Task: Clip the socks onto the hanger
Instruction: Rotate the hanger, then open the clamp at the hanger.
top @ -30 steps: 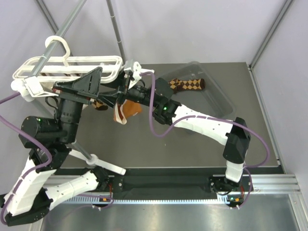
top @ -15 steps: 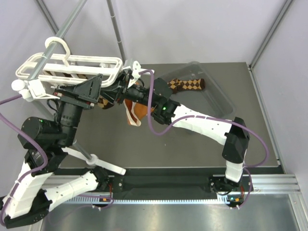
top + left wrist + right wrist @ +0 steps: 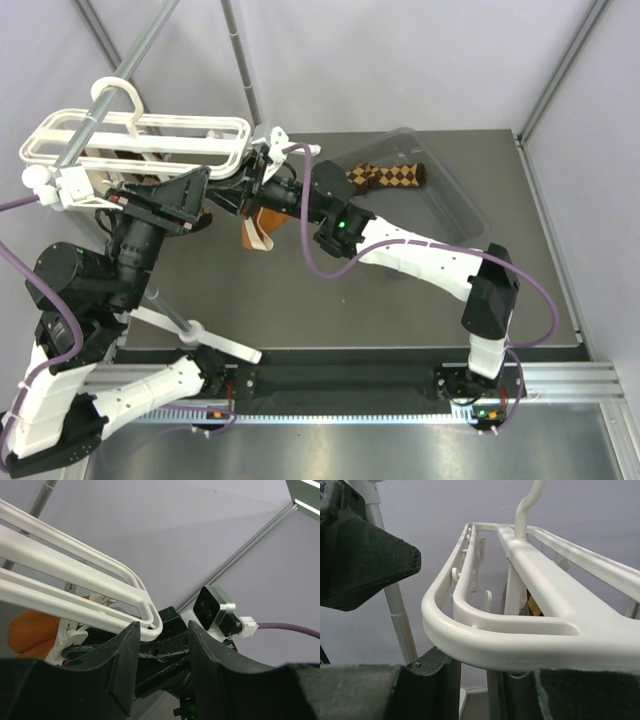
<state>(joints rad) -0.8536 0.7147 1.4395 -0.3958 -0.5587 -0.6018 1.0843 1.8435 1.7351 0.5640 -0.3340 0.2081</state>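
The white hanger (image 3: 140, 135) hangs by its hook from a grey pole at the upper left. One argyle sock (image 3: 392, 177) lies in a clear bin. Brown argyle fabric (image 3: 112, 158) shows under the hanger's left part. My left gripper (image 3: 190, 188) is partly shut below the hanger's right half; the hanger's corner (image 3: 145, 615) sits just above its fingertips. My right gripper (image 3: 252, 178) is under the hanger's right end. In the right wrist view its jaws stand close together at the hanger's rim (image 3: 520, 642).
A plain orange sock (image 3: 262, 225) dangles below the hanger's right end and shows in the left wrist view (image 3: 30, 630). The clear bin (image 3: 455, 205) stands at the back right. The grey pole (image 3: 150, 45) slants up left, and a second pole (image 3: 400, 620) is near the right gripper.
The hanger has tipped more level and shifted slightly left. My left arm has moved a little lower. The orange sock swung right, then back left.
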